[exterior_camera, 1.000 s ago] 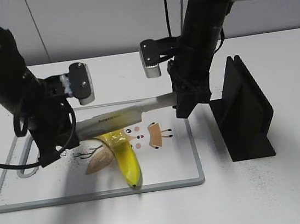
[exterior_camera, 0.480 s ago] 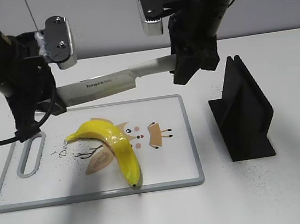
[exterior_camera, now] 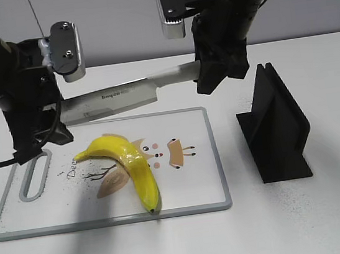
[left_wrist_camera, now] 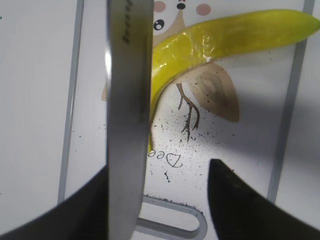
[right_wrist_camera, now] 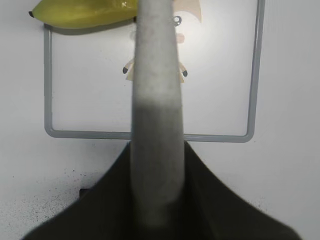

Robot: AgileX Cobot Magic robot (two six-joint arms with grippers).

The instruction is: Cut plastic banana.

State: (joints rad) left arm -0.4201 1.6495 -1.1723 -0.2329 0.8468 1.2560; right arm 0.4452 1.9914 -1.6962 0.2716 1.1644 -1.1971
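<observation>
A yellow plastic banana [exterior_camera: 131,163] lies whole on the white cutting board [exterior_camera: 197,192]. A large steel knife [exterior_camera: 122,95] hangs level above the board's far edge, clear of the banana. My right gripper [exterior_camera: 205,81] is shut on the knife's handle end [right_wrist_camera: 156,100]. My left gripper [exterior_camera: 43,140] is open at the blade's tip end; the blade [left_wrist_camera: 127,125] runs along its left finger, with a wide gap to the right finger [left_wrist_camera: 160,200]. The banana [left_wrist_camera: 225,35] and board [left_wrist_camera: 240,135] show below the blade. In the right wrist view the banana [right_wrist_camera: 80,12] lies at the board's [right_wrist_camera: 90,90] far end.
A black slotted knife stand [exterior_camera: 277,128] is on the table right of the board. The board has a slot handle [exterior_camera: 32,176] at its left end and a cartoon print. Dark specks lie on the table near the stand.
One second ago the knife was low on the banana; both arms have lifted it well above the board. Since half a second ago my left gripper has opened.
</observation>
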